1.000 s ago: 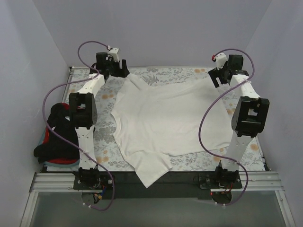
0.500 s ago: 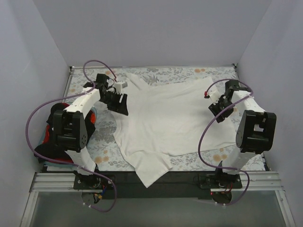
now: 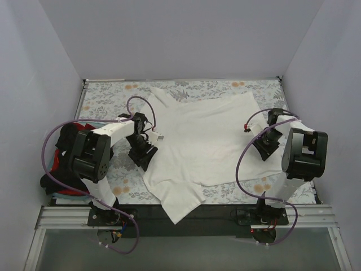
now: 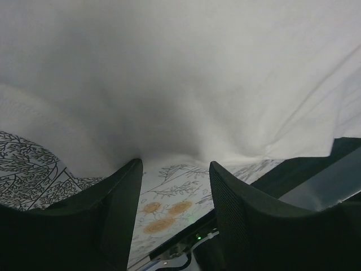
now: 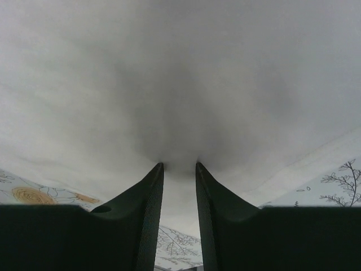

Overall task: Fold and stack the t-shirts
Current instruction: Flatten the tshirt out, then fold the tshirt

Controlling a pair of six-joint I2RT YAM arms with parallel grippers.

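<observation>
A large off-white t-shirt (image 3: 208,135) lies spread on the floral table cloth (image 3: 107,99). My left gripper (image 3: 143,156) is low at its left edge. In the left wrist view the gripper (image 4: 175,162) is open, tips against the shirt's edge (image 4: 180,84), floral cloth showing between the fingers. My right gripper (image 3: 264,149) is at the shirt's right edge. In the right wrist view it (image 5: 179,165) is open with a narrow gap, tips pressed into the white cloth (image 5: 180,73). A pile of other t-shirts, black (image 3: 70,161) over red (image 3: 73,192), sits at the far left.
One sleeve of the off-white shirt (image 3: 179,206) hangs over the table's front edge onto the black rail (image 3: 220,212). White walls close in the back and both sides. Purple cables (image 3: 242,164) loop from each arm.
Both arms swung from the far corners toward the near side, down to the shirt's left and right edges. Both pairs of jaws narrowed, the right more.
</observation>
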